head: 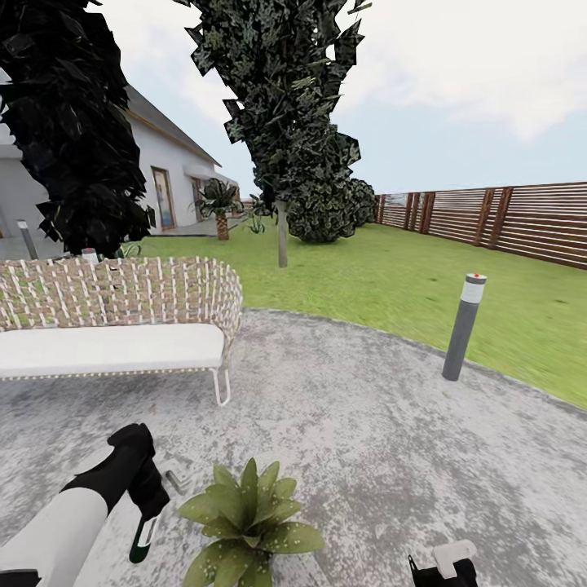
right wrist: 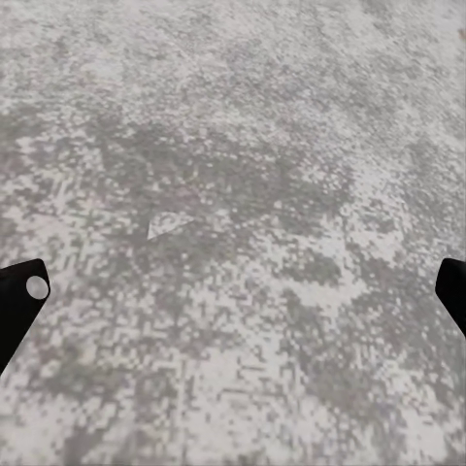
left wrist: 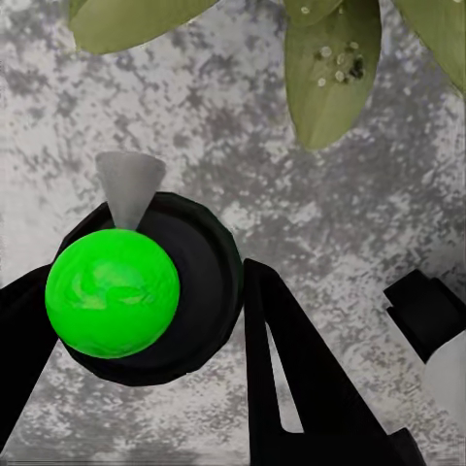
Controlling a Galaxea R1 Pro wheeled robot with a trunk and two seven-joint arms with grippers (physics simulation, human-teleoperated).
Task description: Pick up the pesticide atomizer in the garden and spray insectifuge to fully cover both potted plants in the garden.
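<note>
- Black fingers of the left gripper [left wrist: 146, 320] are clamped on the pesticide atomizer [left wrist: 131, 291]; in the left wrist view its bright green end faces the camera inside a dark round body, with a pale grey cone fanning from the rim toward the leaves.
- In the head view the atomizer [head: 145, 534] hangs as a slim, dark-and-white bottle below the left gripper [head: 147, 505], nose down, at about nine o'clock of the potted plant [head: 244, 522] and just beside its outer leaves.
- That plant sits on the rough grey paving [head: 367, 424] at six o'clock in the head view; one leaf in the wrist view carries pale droplets, probably spray, though the render is too coarse to be sure.
- The right gripper [right wrist: 233, 291] shows both fingertips set far apart over bare paving, holding nothing.
- Risks, as I judge them: the cone points at the near edge of the rosette, so the far leaves could stay dry; with the nozzle this low, a sideways sweep could knock the leaves or tip the pot.
- Hidden: the pot lies under the leaves, the lower leaves are cut off at the frame edge, and I cannot pick out a second potted plant; the wicker bench [head: 114, 318] and bollard lamp [head: 463, 326] stand well apart.
</note>
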